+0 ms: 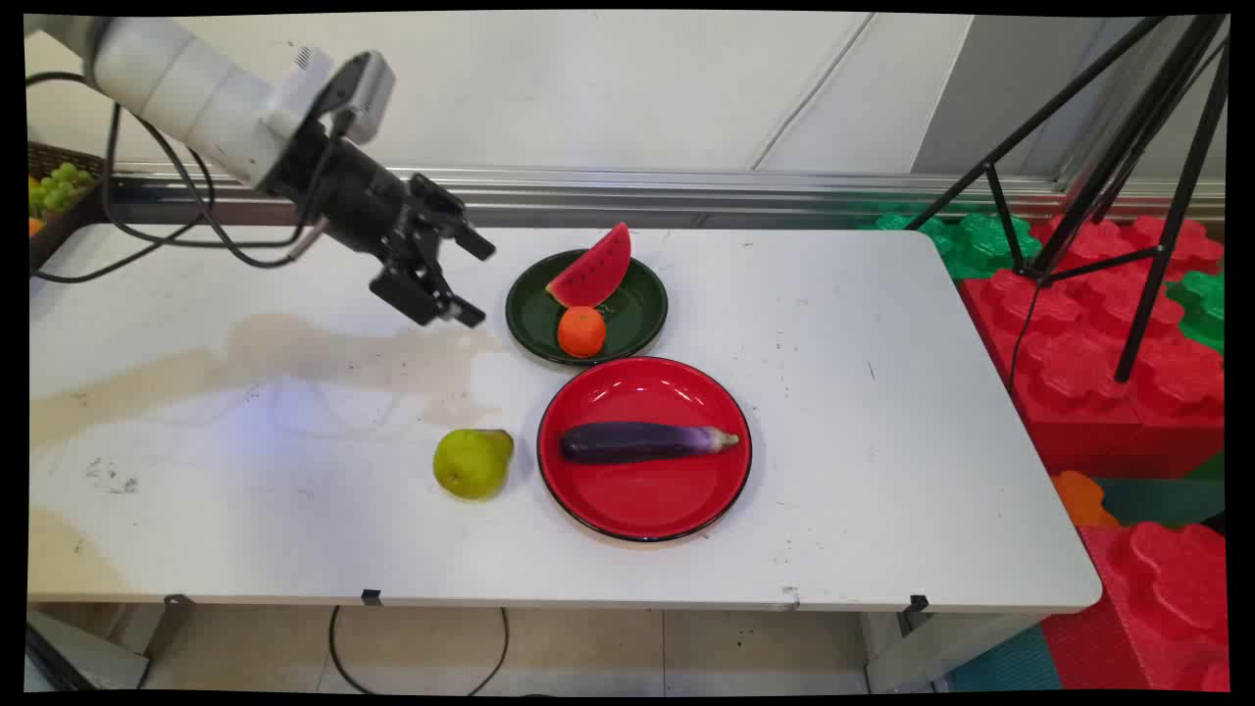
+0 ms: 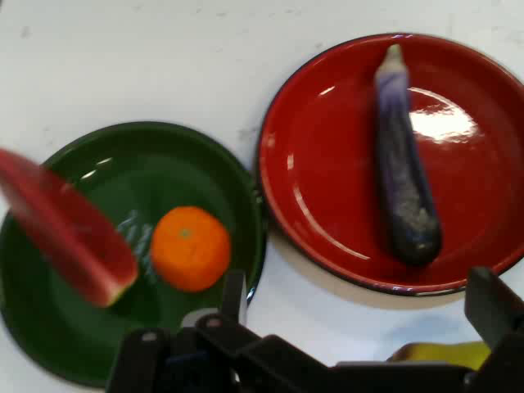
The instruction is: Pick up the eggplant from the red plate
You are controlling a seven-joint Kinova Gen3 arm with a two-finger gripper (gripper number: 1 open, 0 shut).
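My black gripper (image 1: 477, 281) hangs open above the table, just left of the green plate (image 1: 637, 319), with nothing between its fingers. The green plate (image 2: 123, 172) carries a watermelon slice (image 1: 591, 270) and an orange (image 1: 581, 330); in the hand view the slice (image 2: 70, 229) lies left of the orange (image 2: 190, 248). In front of it stands a red plate (image 1: 677, 490) holding a purple eggplant (image 1: 642, 441), which the hand view shows as the eggplant (image 2: 404, 176) on the red plate (image 2: 327, 164). A green pear (image 1: 473, 461) lies on the table left of the red plate; its edge (image 2: 442, 354) peeks past my linkage.
A basket with grapes (image 1: 54, 186) sits at the far left table corner. Black tripod legs (image 1: 1108, 147) and red and green foam blocks (image 1: 1118, 333) stand to the right of the table. My arm's tan shadow falls on the table's left part.
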